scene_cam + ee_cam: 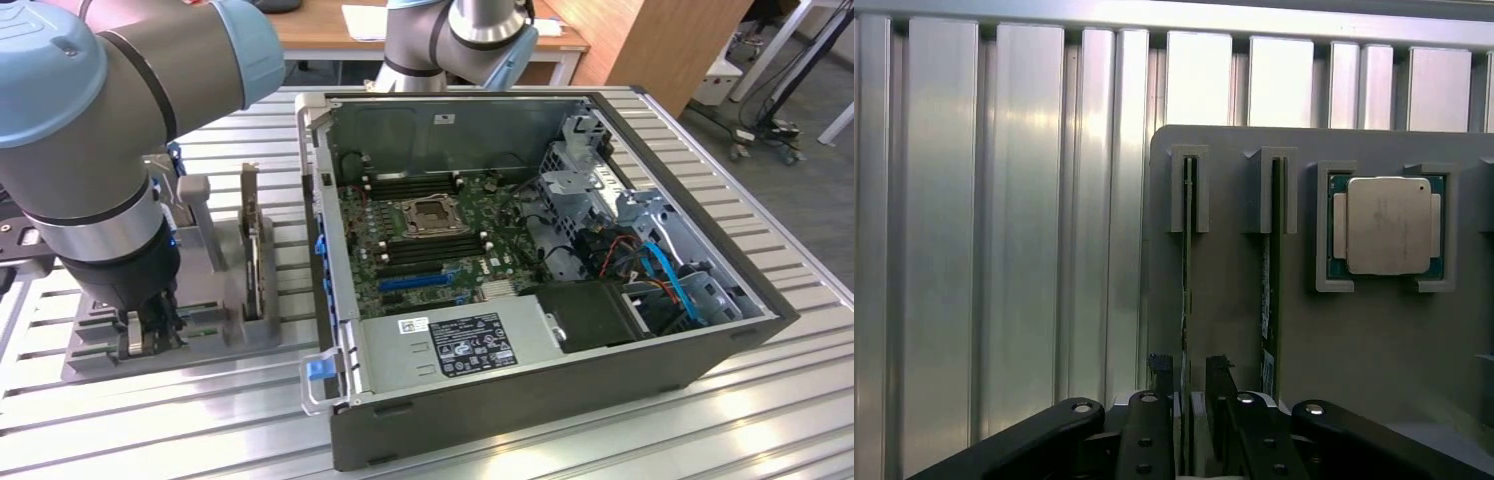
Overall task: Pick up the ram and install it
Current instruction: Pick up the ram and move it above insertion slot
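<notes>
The ram (pixel 1187 250) is a thin green stick standing on edge in a slot of the grey holder (pixel 1374 350). My gripper (pixel 1190 365) straddles its near end, and its black fingers (pixel 1162 385) stand a little apart from the stick on either side. A second stick (pixel 1269 260) stands in the neighbouring slot. In the exterior view my gripper (pixel 147 335) reaches down into the holder (pixel 200 345) at the exterior view's left, beside the open computer case (pixel 534 400). The motherboard (pixel 427 230) lies exposed inside, with long memory slots (pixel 400 188) around the processor socket.
A processor chip (pixel 1387 225) rests in a pocket of the holder. A dark expansion card (pixel 250 235) stands upright in the holder between my gripper and the case. The power supply (pixel 454 345) sits at the case's near end. The table (pixel 747 420) is ribbed aluminium.
</notes>
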`<action>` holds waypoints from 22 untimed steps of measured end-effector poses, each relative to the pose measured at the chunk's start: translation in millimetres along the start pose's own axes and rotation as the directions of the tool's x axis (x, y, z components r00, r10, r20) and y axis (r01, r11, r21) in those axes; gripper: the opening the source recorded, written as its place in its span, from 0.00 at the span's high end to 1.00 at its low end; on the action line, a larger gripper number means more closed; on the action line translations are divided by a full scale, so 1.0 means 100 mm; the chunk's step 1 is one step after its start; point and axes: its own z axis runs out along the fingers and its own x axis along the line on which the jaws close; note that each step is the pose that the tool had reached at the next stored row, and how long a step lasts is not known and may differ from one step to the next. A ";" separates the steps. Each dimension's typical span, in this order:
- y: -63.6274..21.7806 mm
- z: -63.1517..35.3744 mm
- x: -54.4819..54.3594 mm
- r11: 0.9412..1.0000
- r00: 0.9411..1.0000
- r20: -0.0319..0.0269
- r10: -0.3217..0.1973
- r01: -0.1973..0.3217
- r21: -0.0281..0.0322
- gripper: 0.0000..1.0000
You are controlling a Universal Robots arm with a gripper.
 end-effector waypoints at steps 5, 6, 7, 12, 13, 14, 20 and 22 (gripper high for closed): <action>0.001 0.000 0.00 1.000 1.000 0.000 0.000 0.000 0.000 0.73; 0.001 0.000 0.00 1.000 1.000 0.000 0.000 0.000 0.000 0.73; 0.001 0.000 0.00 1.000 1.000 0.000 0.000 0.000 0.000 0.73; 0.001 0.000 0.00 1.000 1.000 0.000 0.000 0.000 0.000 0.75; 0.001 0.000 0.00 1.000 1.000 0.000 0.000 0.000 0.000 0.75; 0.001 0.000 0.00 1.000 1.000 0.000 0.000 0.000 0.000 0.81; -0.015 0.000 0.00 1.000 1.000 0.000 0.000 0.000 0.000 0.81; -0.016 0.000 0.00 1.000 1.000 0.000 0.000 0.000 0.000 0.81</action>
